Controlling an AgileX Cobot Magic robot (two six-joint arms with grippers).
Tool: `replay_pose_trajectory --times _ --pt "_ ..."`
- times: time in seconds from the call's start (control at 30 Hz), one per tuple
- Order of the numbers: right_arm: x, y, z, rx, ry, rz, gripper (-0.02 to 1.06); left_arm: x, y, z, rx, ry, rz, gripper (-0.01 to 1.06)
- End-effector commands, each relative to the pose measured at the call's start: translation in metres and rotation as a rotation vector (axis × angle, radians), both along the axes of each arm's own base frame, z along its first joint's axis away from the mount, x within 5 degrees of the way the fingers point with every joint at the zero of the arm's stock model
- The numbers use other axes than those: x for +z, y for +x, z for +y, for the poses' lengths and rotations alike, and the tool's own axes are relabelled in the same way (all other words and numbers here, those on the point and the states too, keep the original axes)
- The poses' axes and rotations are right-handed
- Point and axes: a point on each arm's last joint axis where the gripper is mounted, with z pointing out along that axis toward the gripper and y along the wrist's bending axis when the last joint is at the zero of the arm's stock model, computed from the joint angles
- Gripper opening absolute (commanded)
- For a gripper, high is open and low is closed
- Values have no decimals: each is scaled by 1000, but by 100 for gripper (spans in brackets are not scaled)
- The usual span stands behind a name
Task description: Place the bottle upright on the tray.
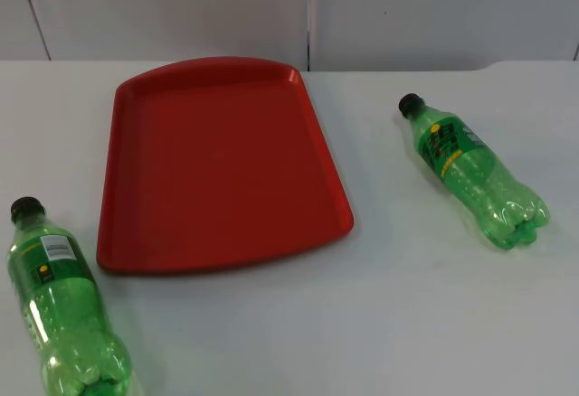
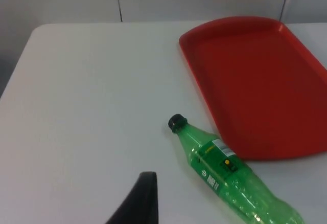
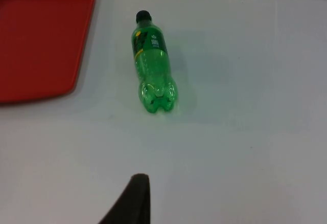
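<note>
The red tray point(image 1: 217, 170) lies bare on the white table point(image 1: 407, 306), with one green bottle point(image 1: 472, 172) on its side well off the tray's right edge and a second green bottle point(image 1: 63, 310) lying by its near left corner, both caps pointing toward the partition wall. Either bottle is best gripped across the body near the label, then tipped onto its base over the tray's middle. The left gripper point(image 2: 138, 201) and right gripper point(image 3: 130, 201) each show one dark fingertip, holding nothing; how far open they are cannot be told.

This looks like a robot test bench in a lab: a bare white table top point(image 1: 380, 324) runs up to a plain grey partition wall point(image 1: 181, 7) with panel seams, holding a red plastic tray point(image 1: 217, 161) and green soda bottles point(image 1: 475, 174).
</note>
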Motion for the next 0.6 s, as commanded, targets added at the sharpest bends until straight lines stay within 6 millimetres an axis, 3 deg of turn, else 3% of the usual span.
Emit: replay_pose_trajectory --times 0.0,0.17,0.57 --pt "1 0 0 -1 3 -9 104 6 -3 -1 1 -14 -36 105" --pt "1 0 0 -1 3 -9 104 12 -6 -1 0 -14 -48 105" --pt "1 0 0 -1 3 -9 104 16 17 -1 -1 -18 69 105"
